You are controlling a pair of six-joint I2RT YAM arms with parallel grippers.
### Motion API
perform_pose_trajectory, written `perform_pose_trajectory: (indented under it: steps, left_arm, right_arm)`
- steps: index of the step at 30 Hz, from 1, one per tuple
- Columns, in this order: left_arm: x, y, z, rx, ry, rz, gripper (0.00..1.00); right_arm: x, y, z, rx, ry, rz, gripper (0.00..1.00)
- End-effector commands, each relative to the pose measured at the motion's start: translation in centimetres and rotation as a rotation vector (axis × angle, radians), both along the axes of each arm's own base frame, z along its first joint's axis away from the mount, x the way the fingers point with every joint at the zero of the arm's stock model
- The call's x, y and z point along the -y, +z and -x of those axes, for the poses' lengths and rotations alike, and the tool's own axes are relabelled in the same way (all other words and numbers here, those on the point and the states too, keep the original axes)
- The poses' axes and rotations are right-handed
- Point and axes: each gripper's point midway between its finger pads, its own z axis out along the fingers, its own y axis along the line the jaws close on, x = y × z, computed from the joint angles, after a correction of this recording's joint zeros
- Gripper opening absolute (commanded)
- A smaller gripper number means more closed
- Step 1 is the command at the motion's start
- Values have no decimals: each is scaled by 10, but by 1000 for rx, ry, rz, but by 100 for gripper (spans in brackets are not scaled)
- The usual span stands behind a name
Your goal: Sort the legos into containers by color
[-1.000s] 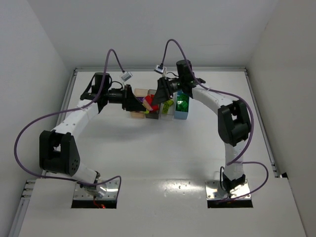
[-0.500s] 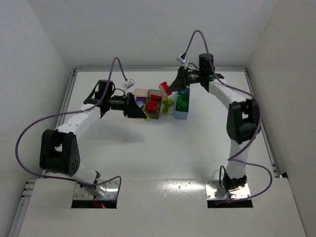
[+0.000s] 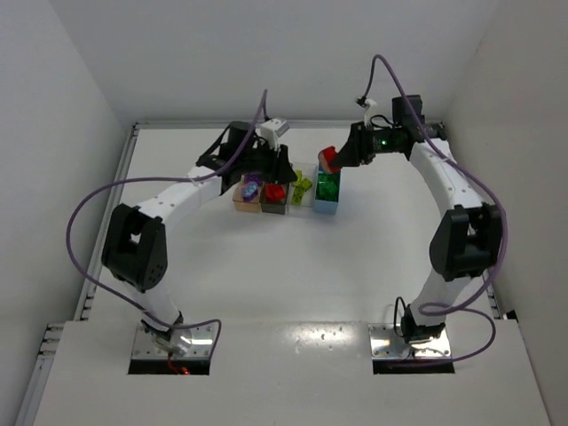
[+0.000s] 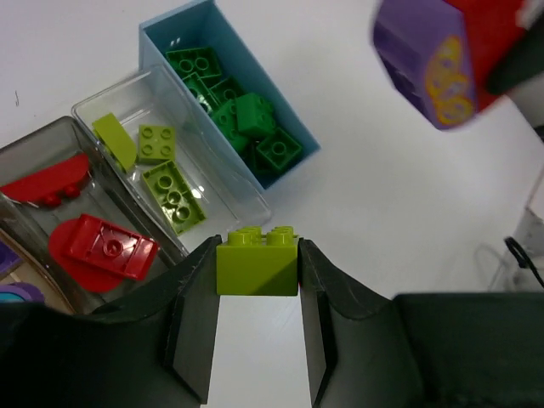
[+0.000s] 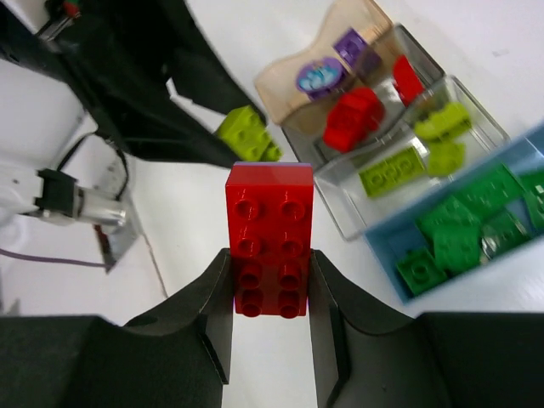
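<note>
Above the row of bins, I have both arms loaded. The left gripper (image 4: 255,262) is clamped on a lime brick (image 4: 257,270), its pads flat against the two short side walls and the studs facing up. It hangs over bare table (image 4: 382,212), just beside the near end of the clear bin (image 4: 106,92) where the other lime pieces lie. The right gripper (image 5: 270,276) is closed on the lower half of a long red brick (image 5: 270,212), held well above the table off the end of the light blue bin (image 4: 293,166), which is full of green bricks (image 4: 255,115). From the left wrist view I can see a purple block (image 4: 425,64) stuck to that red brick (so I am holding a cluster, not a single colour).

These pieces should handle as hard, stiff and very light. A firm squeeze won't hurt them, but I judge the glossy side walls to be slippery. I would always grip across two flat parallel sides, never across the studs or corners. Dropped from height they would likely bounce out of such narrow bins, so I would release them low.

The red and purple pair is a press fit and won't shake apart. I reckon it needs one gripper on each colour's own walls and then a peeling pull. The red part then belongs in the dark grey bin (image 4: 34,144) and the purple in the tan bin (image 5: 336,38).
</note>
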Motion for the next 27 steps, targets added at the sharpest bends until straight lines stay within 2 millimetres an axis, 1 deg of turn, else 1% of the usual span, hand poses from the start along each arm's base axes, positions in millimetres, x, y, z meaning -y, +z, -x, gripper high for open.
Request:
perform_pose_trajectory:
  steps: [1, 2, 3, 4, 5, 6, 7, 9, 10, 11, 12, 13, 14, 15, 16, 17, 18, 19, 20, 21, 22, 25, 26, 27]
  left_arm:
    - [16, 0, -27, 77, 94, -76, 28]
    - [21, -3, -29, 77, 94, -82, 28]
    - [29, -17, -30, 51, 80, -98, 28]
    - [29, -20, -34, 49, 89, -106, 28]
    - [37, -19, -35, 50, 77, -105, 28]
    - [37, -35, -38, 21, 82, -129, 28]
    - [40, -40, -40, 17, 88, -144, 28]
    - [42, -44, -47, 17, 98, -151, 28]
    - [38, -59, -51, -1, 127, -187, 28]
    - [37, -60, -55, 5, 140, -193, 28]
    - [38, -58, -60, 12, 149, -193, 28]
    - [34, -66, -61, 2, 170, -219, 28]
    - [35, -68, -64, 1, 170, -220, 28]
    - [35, -66, -64, -1, 170, -221, 28]
    - [34, -74, -63, -18, 168, -233, 31]
    - [34, -74, -63, -18, 168, -233, 35]
    - [34, -79, -63, -27, 167, -240, 41]
    - [36, -76, -64, -19, 168, -234, 54]
    - [36, -76, -64, -19, 168, -234, 62]
    - [36, -76, -64, -19, 168, -234, 67]
    - [36, -76, -64, -19, 168, -234, 72]
    - [41, -74, -59, -30, 132, -214, 78]
    - [44, -71, -60, -21, 124, -200, 78]
    - [47, -60, -59, -3, 106, -172, 78]
  right_arm:
    - [21, 0, 13, 71, -50, 134, 3]
    - [26, 0, 14, 73, -67, 141, 3]
    - [28, 4, 16, 86, -77, 151, 3]
    - [29, 2, 19, 80, -77, 152, 3]
    - [34, 5, 16, 97, -97, 160, 3]
    - [39, 0, 16, 85, -111, 168, 3]
    - [39, 1, 18, 88, -112, 168, 3]
    - [47, 5, 17, 88, -136, 165, 4]
    - [47, 5, 17, 87, -136, 165, 4]
    - [47, 5, 17, 87, -136, 165, 4]
    - [52, 5, 15, 86, -148, 165, 4]
    - [52, 5, 15, 86, -149, 165, 4]
    - [56, 5, 14, 86, -159, 166, 4]
    - [54, 6, 15, 86, -152, 158, 4]
    - [57, 7, 15, 85, -154, 150, 4]
    - [57, 4, 14, 68, -158, 147, 4]
    - [55, 4, 15, 68, -152, 140, 4]
    - [54, 1, 14, 56, -144, 133, 4]
    - [54, 5, 13, 66, -145, 132, 4]
    - [51, 3, 14, 46, -132, 109, 4]
    - [54, 3, 9, 49, -136, 102, 4]
    - [49, 4, 10, 26, -121, 66, 6]
    - [47, 1, 10, 15, -112, 56, 6]
    - [44, 6, 12, 15, -95, 26, 6]
